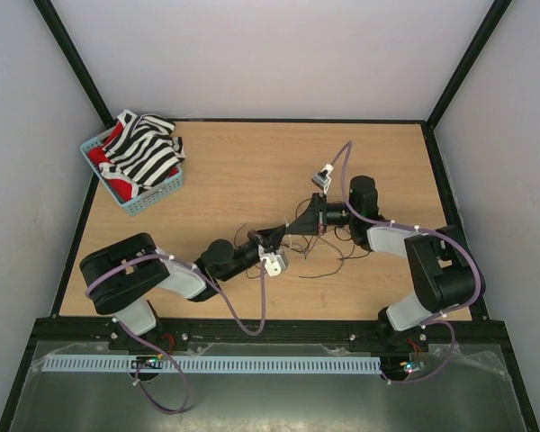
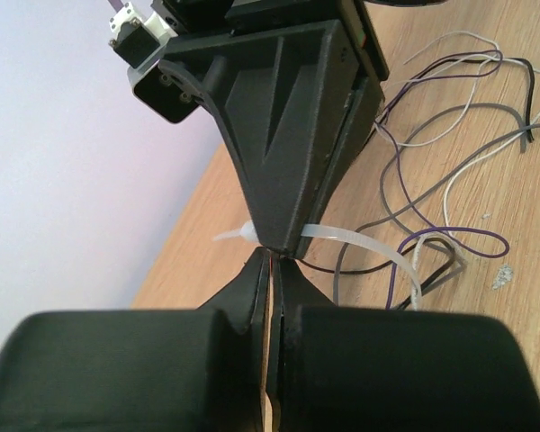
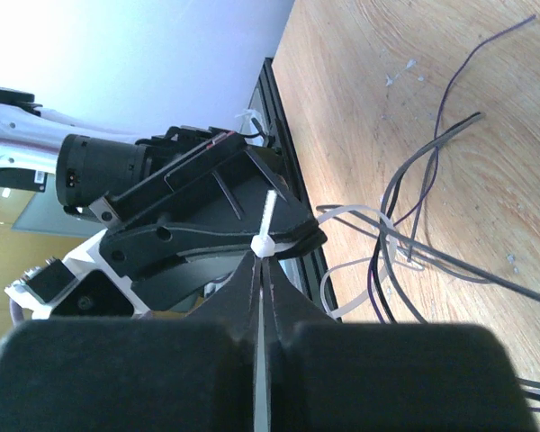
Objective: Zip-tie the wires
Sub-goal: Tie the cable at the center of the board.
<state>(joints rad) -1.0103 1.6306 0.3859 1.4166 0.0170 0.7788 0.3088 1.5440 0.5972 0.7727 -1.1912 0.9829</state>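
The wires (image 1: 328, 256) are thin dark, purple and pale strands curling on the wood at mid-table; they also show in the left wrist view (image 2: 450, 135) and the right wrist view (image 3: 414, 225). A white zip tie (image 2: 360, 241) loops round some of the strands; in the right wrist view its head (image 3: 261, 243) sits at my fingertips. My left gripper (image 1: 283, 237) and right gripper (image 1: 300, 225) meet tip to tip above the wires. Both are shut on the zip tie, the left (image 2: 272, 256) just below the strap and the right (image 3: 259, 261) with the strap between its jaws.
A blue basket (image 1: 148, 200) with striped black-and-white and red cloth stands at the table's far left corner. Black frame posts and grey walls enclose the table. A white slotted rail (image 1: 207, 364) runs along the near edge below the arm bases.
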